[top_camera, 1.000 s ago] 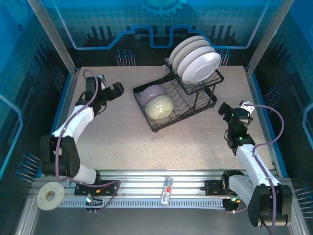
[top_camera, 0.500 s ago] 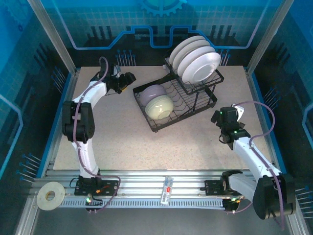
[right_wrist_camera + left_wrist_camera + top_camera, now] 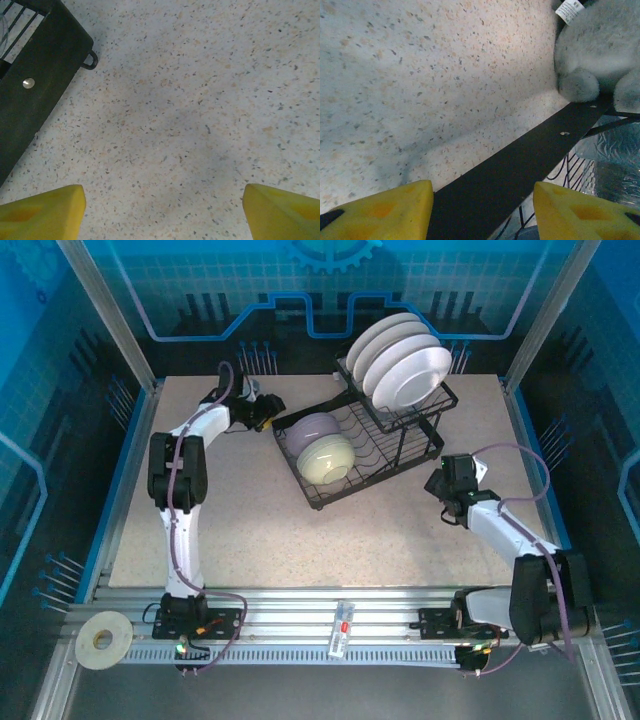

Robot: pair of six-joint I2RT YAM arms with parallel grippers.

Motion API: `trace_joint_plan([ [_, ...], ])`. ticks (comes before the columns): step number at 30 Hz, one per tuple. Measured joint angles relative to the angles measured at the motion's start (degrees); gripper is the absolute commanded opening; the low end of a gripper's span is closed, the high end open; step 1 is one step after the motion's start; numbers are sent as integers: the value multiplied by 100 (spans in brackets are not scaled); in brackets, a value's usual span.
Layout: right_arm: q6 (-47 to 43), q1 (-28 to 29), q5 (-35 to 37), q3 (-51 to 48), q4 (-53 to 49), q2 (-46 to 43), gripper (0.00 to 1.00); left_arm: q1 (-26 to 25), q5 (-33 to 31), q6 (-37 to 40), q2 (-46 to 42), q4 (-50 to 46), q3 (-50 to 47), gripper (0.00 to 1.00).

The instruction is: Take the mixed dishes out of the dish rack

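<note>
On the near right, the right claw [image 3: 162,210] hangs low over the bare speckled bench [image 3: 300,550]. Its two yellow fingers are wide apart and hold nothing. It is just beside the near right corner of the black wire two-tier dish rack [image 3: 372,480], and the wrist view shows one black foot plate of the rack at the left edge.

A little farther, the low basket of the rack holds a pale green bowl [image 3: 327,460] on its near side. A lavender bowl [image 3: 313,427] is just behind it, and the two seem to touch.

Farther and to the left, the left claw [image 3: 482,200] is at the far left corner of the basket. Its fingers are apart, with a flat black strip [image 3: 520,160] of the rack frame between them, and I see no dish in them. Behind the strip there is some clear ribbed plastic [image 3: 612,165], probably a cup, and beside the corner lies a grey furry thing [image 3: 600,55] with a white label.

At the far end, the white round plates [image 3: 405,370] stand upright in the upper tier.

I judge that the unloading is at its start, because all the dishes are in the rack. To do this step well, the left claw should come together on the strip, so that it will clamp on the frame and help shift the whole rack. It should take the rack frame at its far left corner and leave the dishes in the rack. The right claw should go to the near right corner of the rack, to help shift it.
</note>
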Motion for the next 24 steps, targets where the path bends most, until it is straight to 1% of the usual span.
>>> trace_joint_plan([
  [5,61,-284,-273,57,186,313,85,-28,122,-17,44,70,13,55],
  [10,61,-503,-496,74,367,483,86,-50,131,127,44,70,9,54],
  [14,57,-647,-691,111,455,699,86,-76,144,221,37,199,-116,49],
  [19,59,-776,-861,203,538,855,87,-166,164,286,-125,411,-446,48],
  [24,61,-979,-994,223,649,868,88,-398,164,380,-431,522,-935,48],
])
